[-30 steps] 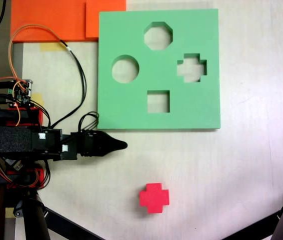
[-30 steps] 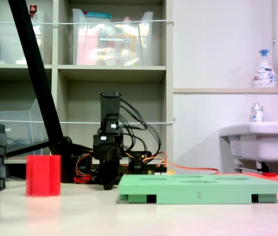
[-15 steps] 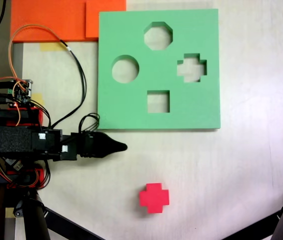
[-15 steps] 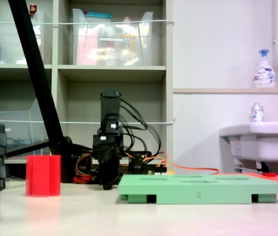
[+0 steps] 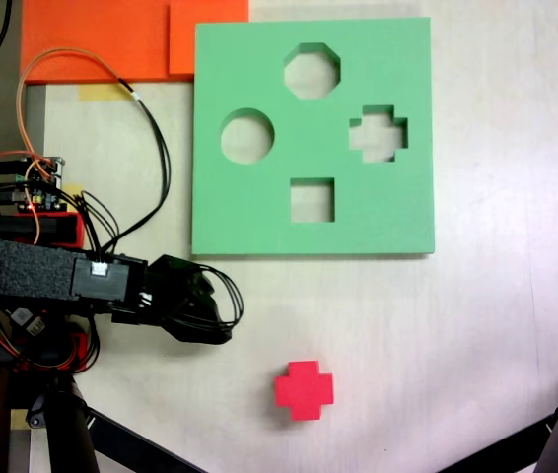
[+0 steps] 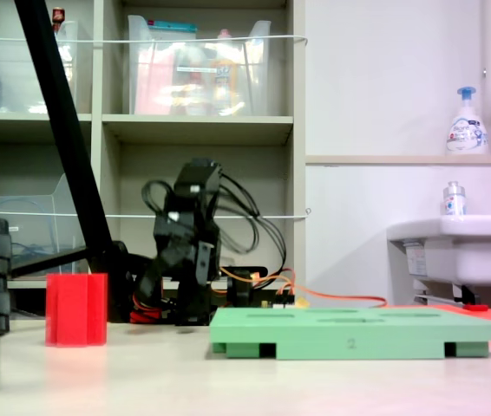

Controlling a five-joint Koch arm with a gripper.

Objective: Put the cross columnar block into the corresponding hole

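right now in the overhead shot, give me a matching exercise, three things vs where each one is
Things:
1. cross columnar block
2. green board
3. gripper

Places, as the first exterior view shows them:
a. top centre
b. lower left, on the arm's end
c. bottom centre, alone on the table

Pairs: 1-c, 2-a, 3-b

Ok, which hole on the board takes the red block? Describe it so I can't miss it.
Start at the green board, lying flat in the upper middle of the first exterior view. It has four cutouts; take the one nearest the first exterior view's right edge of the board. That is the cross hole, plus-shaped with four notched arms, unlike the octagon, circle and square.
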